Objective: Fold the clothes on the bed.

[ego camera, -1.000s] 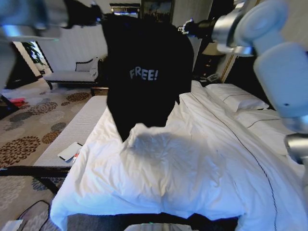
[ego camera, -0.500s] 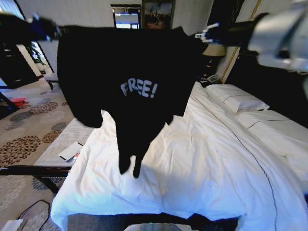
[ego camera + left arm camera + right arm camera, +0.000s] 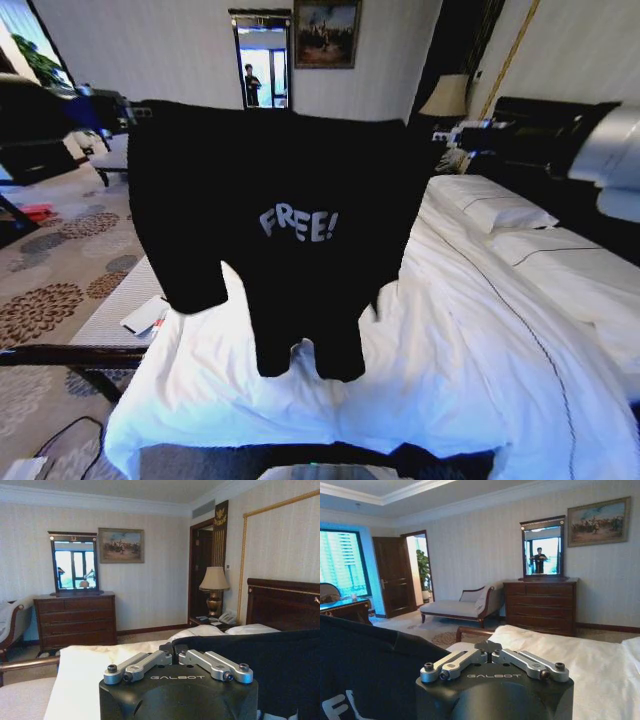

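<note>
Black top [image 3: 290, 220] hangs spread above the bed [image 3: 450, 330], left gripper [image 3: 173, 656] and right gripper [image 3: 490, 649] each pinching an upper corner.

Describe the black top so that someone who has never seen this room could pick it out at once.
Start at the big white bed. Above its foot end hangs the black top, stretched wide between the left pincer and the right pincer. Unlike the white pillows, it is black and bears white "FREE!" lettering.
</note>
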### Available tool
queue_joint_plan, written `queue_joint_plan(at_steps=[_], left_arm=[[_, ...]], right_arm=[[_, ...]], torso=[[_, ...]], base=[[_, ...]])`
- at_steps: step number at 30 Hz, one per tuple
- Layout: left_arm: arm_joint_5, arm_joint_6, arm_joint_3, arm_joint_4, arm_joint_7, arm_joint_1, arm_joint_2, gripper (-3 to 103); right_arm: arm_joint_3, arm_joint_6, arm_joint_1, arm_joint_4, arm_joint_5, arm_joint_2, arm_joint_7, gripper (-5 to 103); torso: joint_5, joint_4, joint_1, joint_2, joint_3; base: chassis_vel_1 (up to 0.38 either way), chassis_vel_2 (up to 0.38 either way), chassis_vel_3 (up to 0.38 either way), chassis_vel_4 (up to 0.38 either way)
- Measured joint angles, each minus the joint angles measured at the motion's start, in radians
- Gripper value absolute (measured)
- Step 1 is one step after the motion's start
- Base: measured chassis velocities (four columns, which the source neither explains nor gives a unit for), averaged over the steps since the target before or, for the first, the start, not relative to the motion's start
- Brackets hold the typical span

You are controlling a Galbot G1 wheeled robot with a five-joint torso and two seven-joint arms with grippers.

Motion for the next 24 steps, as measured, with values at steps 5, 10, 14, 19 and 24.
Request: queue_joint_plan(at_steps=[5,10,14,19,24], left_arm=[[-0.051,0.007,-0.026,-0.007,-0.021,-0.003,0.034,0],[-0.134,0.029,-0.07,-0.013,-0.072,-0.005,0.066,0],[-0.171,0.044,-0.198,-0.02,-0.096,0.088,0.099,0],[-0.199,0.045,-0.398,-0.005,-0.106,0.268,0.112,0],[-0.103,0.034,-0.39,-0.015,-0.103,0.398,0.062,0]], right_arm=[[0.005,0.001,0.033,0.009,0.047,-0.032,0.0,0],[0.026,0.001,0.044,0.048,0.117,-0.081,0.015,0],[0.034,0.001,0.045,0.065,0.131,-0.094,0.023,0],[0.036,0.001,0.052,0.071,0.145,-0.1,0.027,0],[0.019,0.002,-0.018,0.048,0.08,-0.05,0.026,0]], torso=[[-0.0002,-0.0003,0.0,0.0,0.0],[-0.0002,-0.0008,0.0,0.0,0.0],[-0.0002,-0.0002,0.0,0.0,0.0],[-0.0001,-0.0004,0.0,0.0,0.0],[-0.0004,-0.0004,0.0,0.0,0.0]], base=[[0.0,0.0,0.0,0.0],[0.0,0.0,0.0,0.0],[0.0,0.0,0.0,0.0],[0.0,0.0,0.0,0.0],[0.0,0.0,0.0,0.0]])
